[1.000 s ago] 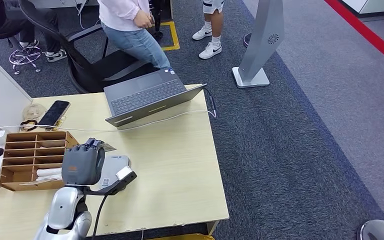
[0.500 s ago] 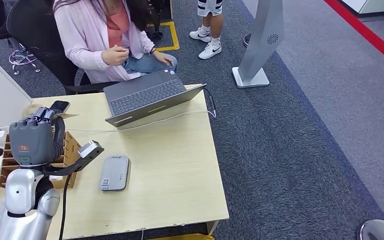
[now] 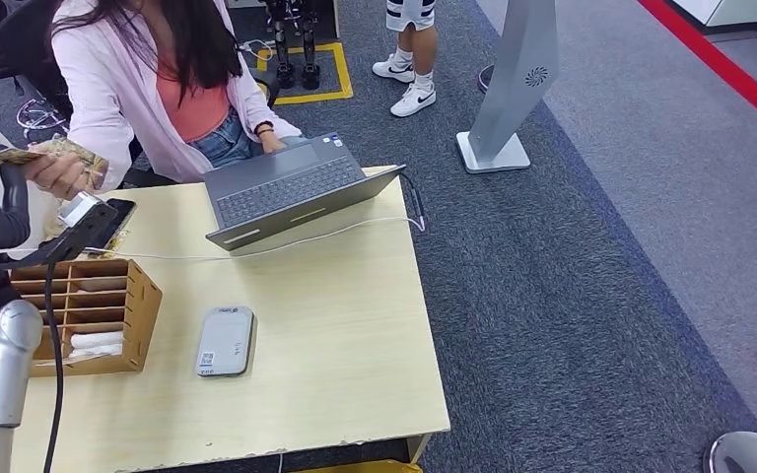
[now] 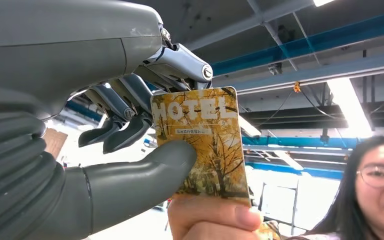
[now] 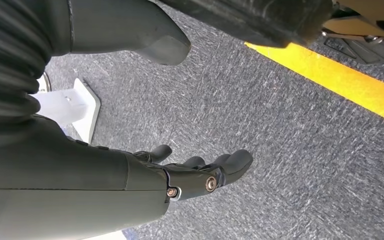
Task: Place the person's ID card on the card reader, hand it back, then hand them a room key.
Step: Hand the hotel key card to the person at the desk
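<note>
I see one room key, one card reader, one laptop. My left hand pinches the key between thumb and fingers; a person's hand grips its other end. Half a second ago it was lower, above the wooden organizer. My right hand hangs empty, fingers apart.

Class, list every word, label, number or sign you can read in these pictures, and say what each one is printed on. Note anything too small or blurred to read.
"HOTEL": on the yellow room key card, held by the left hand and a person's fingers.
Small line under "HOTEL" on the card: too small to read.
Label and square code on the grey card reader: too small to read.
Round logo on the grey floor stand: a symbol, no letters legible.
Laptop stickers: blurred.
</note>
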Controlling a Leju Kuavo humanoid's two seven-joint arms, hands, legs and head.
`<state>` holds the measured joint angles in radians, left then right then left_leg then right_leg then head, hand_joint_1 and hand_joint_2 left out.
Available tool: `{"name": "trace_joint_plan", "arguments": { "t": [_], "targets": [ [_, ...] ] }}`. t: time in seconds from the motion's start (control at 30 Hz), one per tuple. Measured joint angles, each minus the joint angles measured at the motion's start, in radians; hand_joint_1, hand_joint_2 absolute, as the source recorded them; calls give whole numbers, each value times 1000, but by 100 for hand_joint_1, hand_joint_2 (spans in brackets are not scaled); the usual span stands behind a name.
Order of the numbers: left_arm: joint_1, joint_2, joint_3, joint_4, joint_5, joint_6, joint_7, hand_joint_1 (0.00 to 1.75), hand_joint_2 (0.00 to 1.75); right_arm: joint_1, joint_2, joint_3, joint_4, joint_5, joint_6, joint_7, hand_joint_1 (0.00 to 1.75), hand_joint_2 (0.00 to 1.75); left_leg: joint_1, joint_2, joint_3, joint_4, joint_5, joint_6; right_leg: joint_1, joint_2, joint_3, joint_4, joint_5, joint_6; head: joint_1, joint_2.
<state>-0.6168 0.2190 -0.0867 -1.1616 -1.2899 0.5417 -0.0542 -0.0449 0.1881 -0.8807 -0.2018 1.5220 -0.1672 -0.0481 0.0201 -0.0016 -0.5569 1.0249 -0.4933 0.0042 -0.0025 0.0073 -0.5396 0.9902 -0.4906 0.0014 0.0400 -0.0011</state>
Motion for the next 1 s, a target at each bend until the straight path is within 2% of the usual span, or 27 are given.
{"name": "trace_joint_plan", "arguments": {
  "t": [0.5, 0.63, 0.77, 0.83, 0.9, 1.0],
  "targets": [
    [-38, 8, 10, 82, -12, -18, 16, 175, 175, -1, 0, 5, 0, 0, 2, 0, 0, 175, 0, 0, -3, 0, 0, 0, 0, 0, -4, 0, 0, 0, 0, 0],
    [-60, 10, 10, 113, -13, -30, 18, 0, 175, -1, 0, 7, 0, 0, 4, 3, 0, 175, 0, 0, -3, 0, 0, 0, 0, 1, -4, 0, 0, 0, 0, 0],
    [-62, 7, 10, 128, 0, -25, 12, 0, 175, -1, 0, 8, 0, -1, 4, 8, 0, 175, 0, 0, -3, 0, 0, 0, 0, 1, -4, 0, 0, 0, 0, 0],
    [-44, 1, 10, 121, 24, -6, -17, 0, 175, -1, 0, 8, 0, -1, 4, 11, 0, 175, 0, 1, -3, 0, 0, 0, 0, 1, -4, 0, 0, 0, 0, 0],
    [12, -11, 10, 73, 41, 23, -47, 0, 175, -1, 0, 8, 0, -2, 3, 16, 0, 175, -1, 2, -3, 0, 0, 0, -1, 2, -4, 0, 0, 0, -1, 0],
    [158, -40, 1, -70, 13, 48, -45, 0, 175, 0, 0, 6, 0, -4, -1, 24, 0, 175, -2, 3, -3, 0, -1, 0, -1, 4, -4, 0, 0, 0, -2, 0]
  ]
}}
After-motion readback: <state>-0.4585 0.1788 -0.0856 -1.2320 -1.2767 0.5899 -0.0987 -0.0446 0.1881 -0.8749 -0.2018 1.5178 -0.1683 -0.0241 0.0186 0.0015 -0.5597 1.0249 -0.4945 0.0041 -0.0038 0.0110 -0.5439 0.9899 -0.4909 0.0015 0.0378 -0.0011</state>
